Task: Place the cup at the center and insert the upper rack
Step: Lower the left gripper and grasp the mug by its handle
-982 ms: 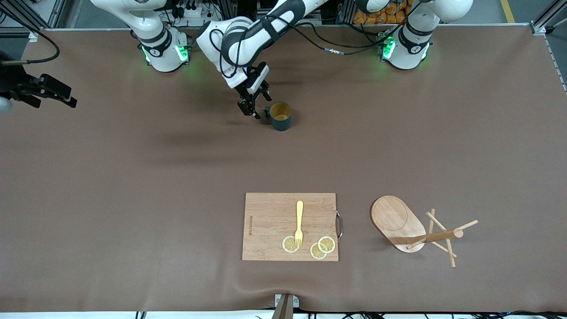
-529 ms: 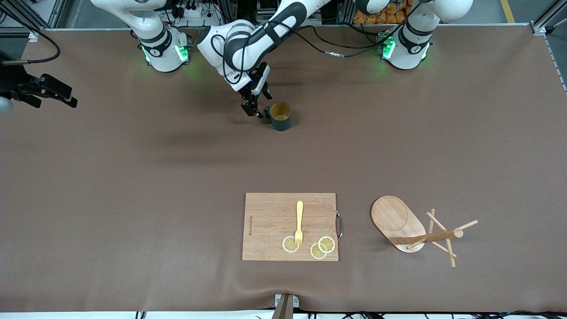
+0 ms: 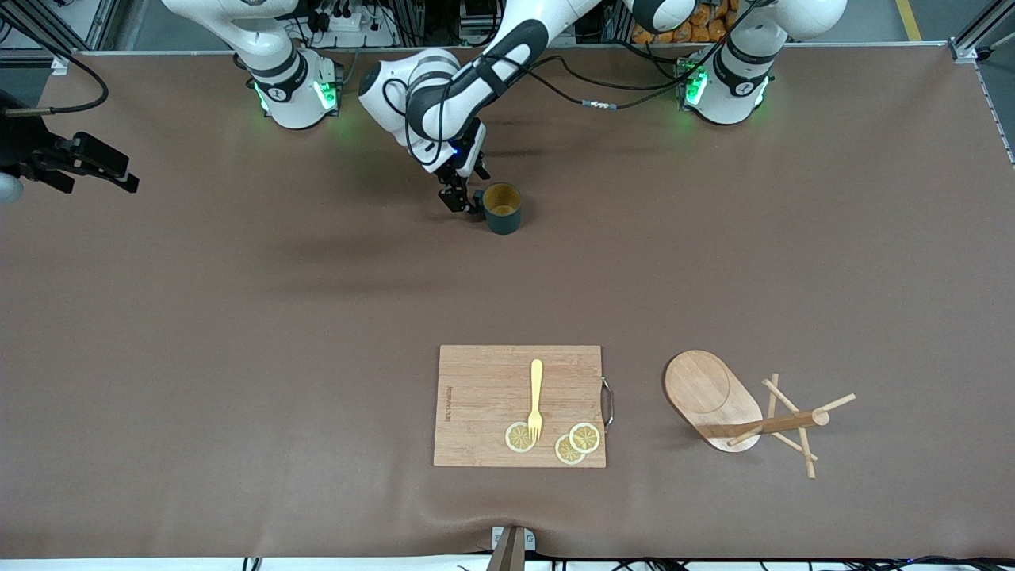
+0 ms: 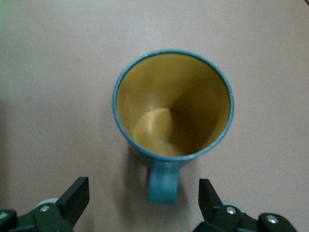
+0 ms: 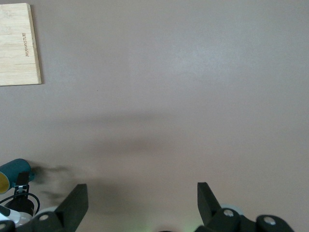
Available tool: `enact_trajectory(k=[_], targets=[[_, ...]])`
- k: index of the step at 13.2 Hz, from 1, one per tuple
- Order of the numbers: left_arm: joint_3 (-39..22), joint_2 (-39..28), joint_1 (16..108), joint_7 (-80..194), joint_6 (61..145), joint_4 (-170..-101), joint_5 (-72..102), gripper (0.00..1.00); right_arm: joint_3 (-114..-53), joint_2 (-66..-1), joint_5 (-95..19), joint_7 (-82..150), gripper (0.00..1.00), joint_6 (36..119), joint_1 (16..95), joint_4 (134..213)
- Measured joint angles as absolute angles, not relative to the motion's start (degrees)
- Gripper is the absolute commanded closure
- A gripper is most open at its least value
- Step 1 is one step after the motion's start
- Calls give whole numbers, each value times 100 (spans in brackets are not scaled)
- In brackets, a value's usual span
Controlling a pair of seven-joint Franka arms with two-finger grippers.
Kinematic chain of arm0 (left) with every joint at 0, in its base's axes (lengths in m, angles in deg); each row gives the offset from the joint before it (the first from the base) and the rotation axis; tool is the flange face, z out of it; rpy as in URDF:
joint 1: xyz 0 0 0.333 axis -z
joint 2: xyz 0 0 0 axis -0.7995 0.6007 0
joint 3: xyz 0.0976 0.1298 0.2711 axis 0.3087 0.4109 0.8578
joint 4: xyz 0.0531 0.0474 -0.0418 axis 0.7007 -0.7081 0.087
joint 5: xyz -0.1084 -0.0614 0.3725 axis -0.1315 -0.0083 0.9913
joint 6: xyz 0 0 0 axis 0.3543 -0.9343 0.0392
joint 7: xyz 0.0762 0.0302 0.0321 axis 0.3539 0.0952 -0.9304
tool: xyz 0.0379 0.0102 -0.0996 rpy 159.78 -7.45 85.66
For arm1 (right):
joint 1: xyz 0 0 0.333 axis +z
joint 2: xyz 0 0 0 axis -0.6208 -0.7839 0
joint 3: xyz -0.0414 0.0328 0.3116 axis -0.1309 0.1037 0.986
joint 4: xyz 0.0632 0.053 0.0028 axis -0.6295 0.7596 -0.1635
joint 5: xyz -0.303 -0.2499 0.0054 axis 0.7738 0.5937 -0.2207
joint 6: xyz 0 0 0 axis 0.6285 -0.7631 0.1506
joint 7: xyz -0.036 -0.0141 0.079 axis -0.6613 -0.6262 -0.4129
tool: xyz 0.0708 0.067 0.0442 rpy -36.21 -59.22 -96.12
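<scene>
The dark teal cup with a mustard-yellow inside stands upright on the table near the robots' bases. In the left wrist view the cup fills the middle. My left gripper is low beside the cup, open, its fingers standing either side of the cup's handle without touching it. The wooden mug tree stands upright near the front camera, toward the left arm's end. My right gripper waits open over bare table at the right arm's end.
A rectangular wooden cutting board lies near the front camera, beside the mug tree. On it are a yellow fork and three lemon slices. The board's corner and the cup show in the right wrist view.
My left gripper has moved closer to the cup, bringing its open fingers around the handle. The cup, the mug tree and the right arm have not moved.
</scene>
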State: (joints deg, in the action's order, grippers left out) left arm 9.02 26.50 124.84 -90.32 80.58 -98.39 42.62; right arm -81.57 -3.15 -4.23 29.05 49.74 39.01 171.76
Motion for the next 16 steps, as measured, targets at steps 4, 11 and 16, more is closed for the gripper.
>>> enact_trajectory(k=[4,11,16], targets=[[904,2699,12484,-9105,8213,-9834,4241,10,-8155,-315,-423,2904,0,4974,3901,17176],[937,2769,12483,-9117,8244,-9827,4130,20,-8141,-315,-425,2884,0,4971,3915,17176],[1025,2769,12478,-9192,8244,-9827,4118,41,-8129,-315,-425,2871,0,4945,3916,17176]])
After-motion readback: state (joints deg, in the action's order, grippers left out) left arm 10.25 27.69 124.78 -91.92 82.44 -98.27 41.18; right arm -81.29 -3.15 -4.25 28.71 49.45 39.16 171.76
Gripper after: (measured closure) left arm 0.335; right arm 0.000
